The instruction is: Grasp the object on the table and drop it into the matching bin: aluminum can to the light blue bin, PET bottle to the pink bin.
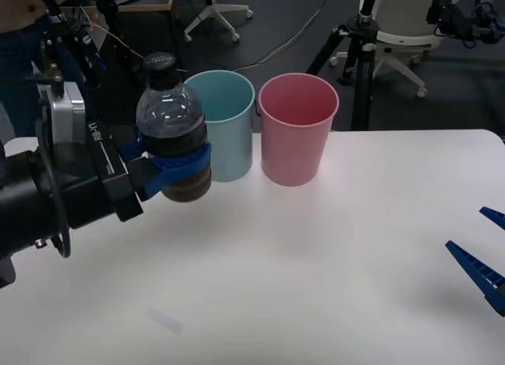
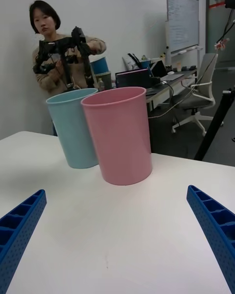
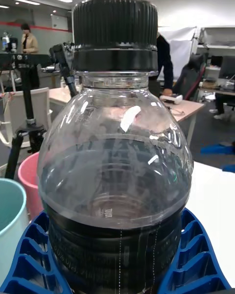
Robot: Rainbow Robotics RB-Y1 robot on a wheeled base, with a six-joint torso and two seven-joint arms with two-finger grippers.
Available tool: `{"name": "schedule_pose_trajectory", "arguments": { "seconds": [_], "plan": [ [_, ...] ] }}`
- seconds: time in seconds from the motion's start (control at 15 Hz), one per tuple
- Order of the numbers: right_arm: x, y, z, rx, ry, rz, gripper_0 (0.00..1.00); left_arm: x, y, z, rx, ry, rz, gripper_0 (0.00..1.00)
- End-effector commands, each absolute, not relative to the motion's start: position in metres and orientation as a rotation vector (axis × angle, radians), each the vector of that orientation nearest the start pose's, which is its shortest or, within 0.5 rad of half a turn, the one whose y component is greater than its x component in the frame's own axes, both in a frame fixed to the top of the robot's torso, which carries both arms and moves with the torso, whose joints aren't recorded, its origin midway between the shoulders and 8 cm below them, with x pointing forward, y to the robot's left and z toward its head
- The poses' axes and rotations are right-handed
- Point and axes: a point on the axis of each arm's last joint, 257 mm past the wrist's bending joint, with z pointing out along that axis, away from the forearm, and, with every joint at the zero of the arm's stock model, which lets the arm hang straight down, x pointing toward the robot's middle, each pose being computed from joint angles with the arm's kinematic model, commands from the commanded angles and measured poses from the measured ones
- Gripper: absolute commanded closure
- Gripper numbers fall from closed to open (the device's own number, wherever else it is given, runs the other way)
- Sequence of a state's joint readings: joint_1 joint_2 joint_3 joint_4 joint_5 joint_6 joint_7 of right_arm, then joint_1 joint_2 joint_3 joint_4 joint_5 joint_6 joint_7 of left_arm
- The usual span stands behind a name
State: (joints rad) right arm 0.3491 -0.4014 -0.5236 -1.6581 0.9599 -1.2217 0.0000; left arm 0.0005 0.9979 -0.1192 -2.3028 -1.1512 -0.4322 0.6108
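While the right gripper [image 1: 483, 255] waits open at lower right, the left gripper [image 1: 177, 166] clamps the bottle [image 1: 171, 124] upright, raised at left short of the pink bin [image 1: 297, 128], presumably for a rim-clearing drop.

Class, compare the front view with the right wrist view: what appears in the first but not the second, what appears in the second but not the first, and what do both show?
Front view alone: the left gripper holding the PET bottle upright, lifted above the table beside the light blue bin.

Right wrist view alone: the face of a person behind the bins handling a black device.

Shared: the light blue bin, the pink bin beside it, the white table, and the right gripper, open and hovering low over the table.
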Motion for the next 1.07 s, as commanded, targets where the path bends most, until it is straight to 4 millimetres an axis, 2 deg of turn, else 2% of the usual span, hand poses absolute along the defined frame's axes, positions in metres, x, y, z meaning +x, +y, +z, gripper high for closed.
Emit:
{"name": "schedule_pose_trajectory", "arguments": {
  "seconds": [0.07, 0.27, 0.6, 1.07],
  "plan": [
    [0.342, -0.330, -0.169, -0.465, 1.441, 0.567, 0.00, 0.394, 0.077, 0.005, 0.870, 1.356, -0.755, 0.98],
    [0.342, -0.330, -0.169, -0.465, 1.441, 0.567, 0.00, 0.426, 0.064, 0.013, 0.882, 1.373, -0.742, 0.96],
    [0.342, -0.330, -0.169, -0.465, 1.441, 0.567, 0.00, 0.467, 0.041, 0.030, 0.855, 1.369, -0.762, 0.94],
    [0.342, -0.330, -0.169, -0.465, 1.441, 0.567, 0.00, 0.544, 0.016, 0.049, 0.769, 1.357, -0.716, 0.91]
  ]
}}
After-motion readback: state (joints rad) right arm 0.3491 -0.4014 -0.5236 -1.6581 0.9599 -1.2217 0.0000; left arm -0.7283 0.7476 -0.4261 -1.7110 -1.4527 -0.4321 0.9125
